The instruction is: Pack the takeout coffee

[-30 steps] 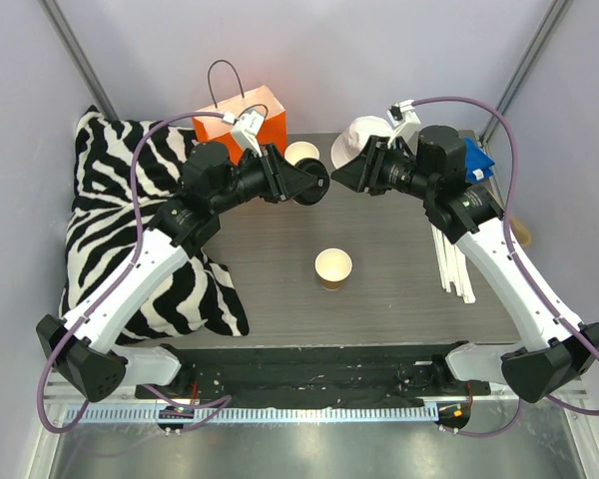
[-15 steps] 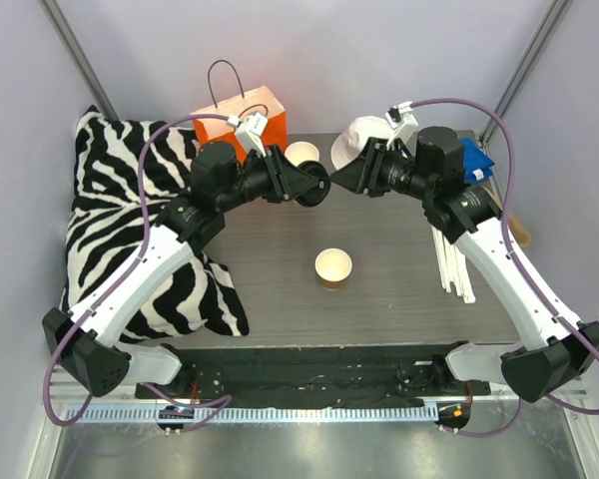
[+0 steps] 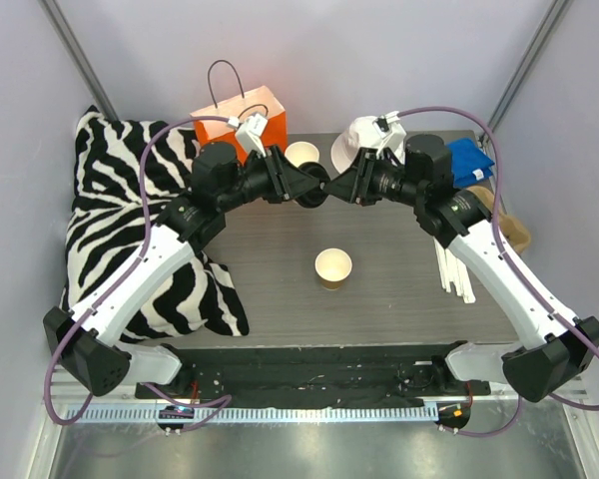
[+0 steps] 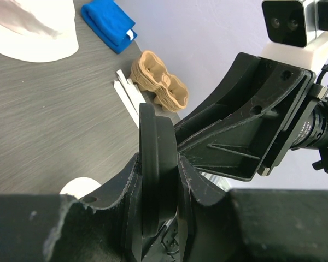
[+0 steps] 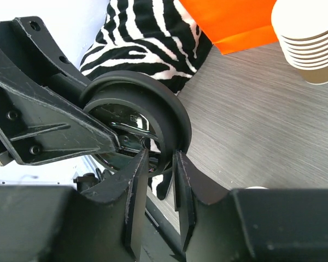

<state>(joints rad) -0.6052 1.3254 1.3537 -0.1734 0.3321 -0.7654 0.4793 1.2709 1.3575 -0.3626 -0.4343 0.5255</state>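
While the paper cup (image 3: 332,267) sits upright and lidless on the dark table (image 3: 409,299), nearest the arm bases and about mid-width, its black lid (image 4: 156,158) is up in the air further back, between the two grippers. Cup: cream inside, nothing touching it, well apart from both arms.

Flanks: zebra cushion (image 3: 120,220) overhangs the table's left side, under the left arm. A bundle of white strips (image 3: 455,264) lies along the right side, with a pulp cup carrier (image 4: 159,84) near them at the edge.

Left gripper (image 3: 312,187): jaws closed down to a narrow gap on the lid. The lid stands on edge between the fingers, pinched from both sides in the left wrist view and held off the table.

Right gripper (image 5: 160,164): faces the left one from the opposite side, nose to nose. Jaws narrowly parted, one finger on each side of the lid's rim. The rim fills most of the gap; can't tell if the pads actually press on it.

Behind the grippers, at the far edge: a stack of lidless cups (image 5: 310,43) just beside an orange paper bag (image 3: 242,118) with a loop handle. White hat (image 3: 354,140) to the right of the stack, blue cloth (image 4: 109,24) further right.
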